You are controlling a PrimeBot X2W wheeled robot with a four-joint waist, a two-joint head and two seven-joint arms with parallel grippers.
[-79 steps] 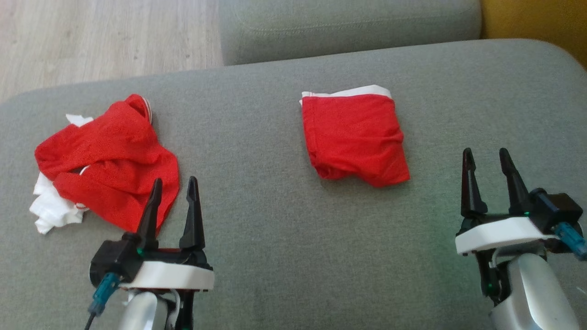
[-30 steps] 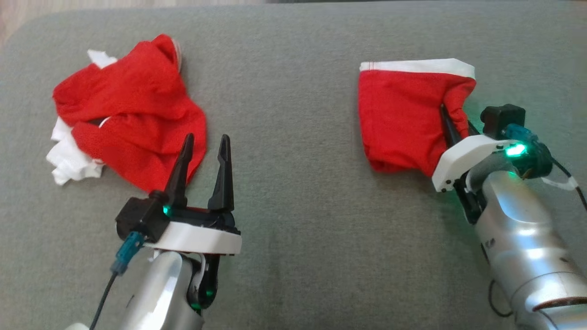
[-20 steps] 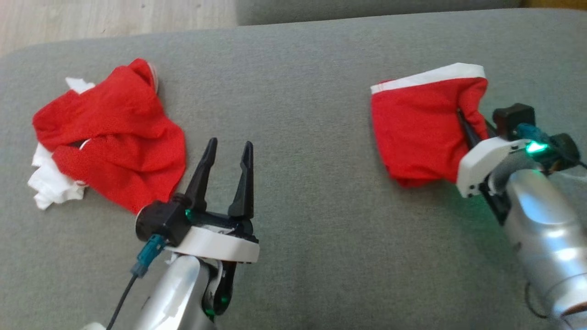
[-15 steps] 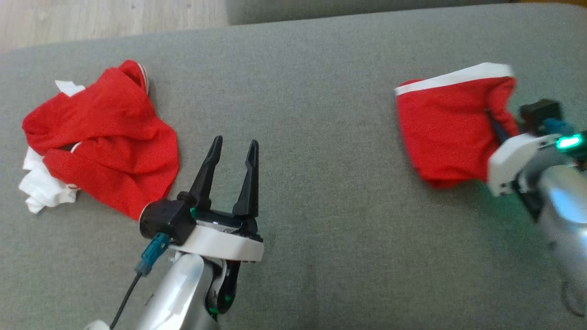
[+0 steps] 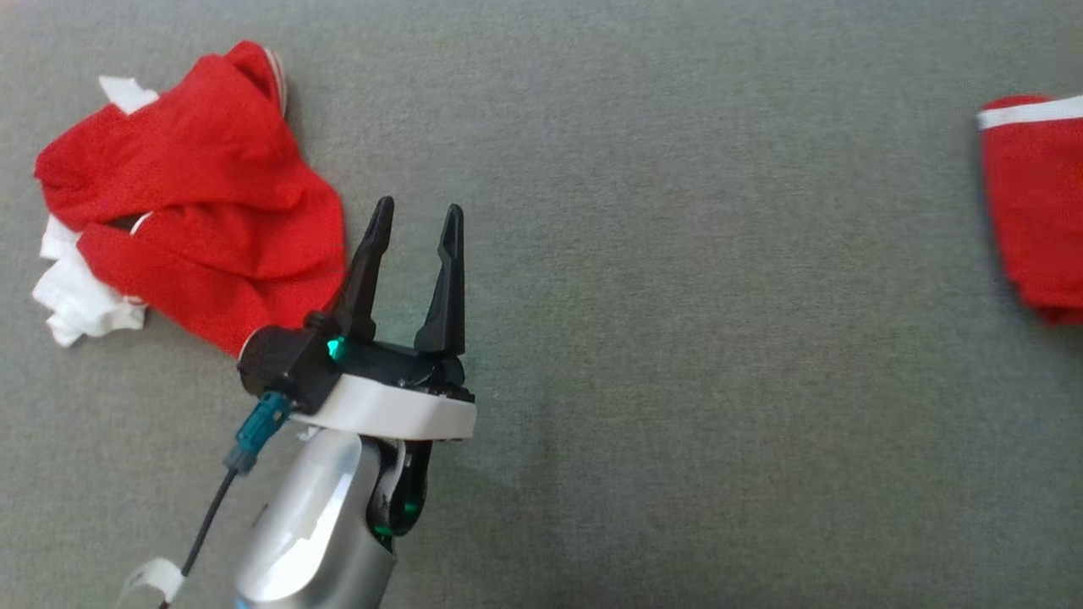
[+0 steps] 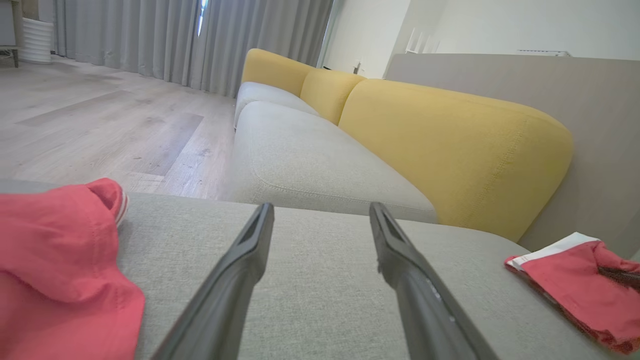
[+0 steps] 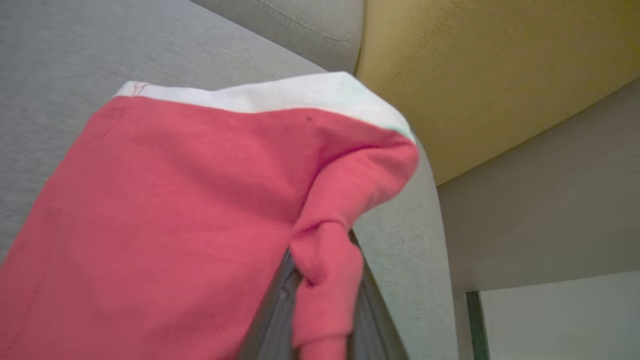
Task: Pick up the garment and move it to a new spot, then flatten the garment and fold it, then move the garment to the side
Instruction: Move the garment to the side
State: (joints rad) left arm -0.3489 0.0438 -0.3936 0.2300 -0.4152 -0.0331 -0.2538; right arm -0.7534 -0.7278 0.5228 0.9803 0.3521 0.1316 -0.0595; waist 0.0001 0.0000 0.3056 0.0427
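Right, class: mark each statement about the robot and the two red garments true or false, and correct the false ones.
1. The fingers of the left gripper stand apart, holding nothing. True.
2. The right gripper is open. False: it is shut on a fold of the folded red garment.
3. That garment has a white band along one edge. True.
4. The crumpled red garment lies on the floor. False: it lies on the grey cushion.
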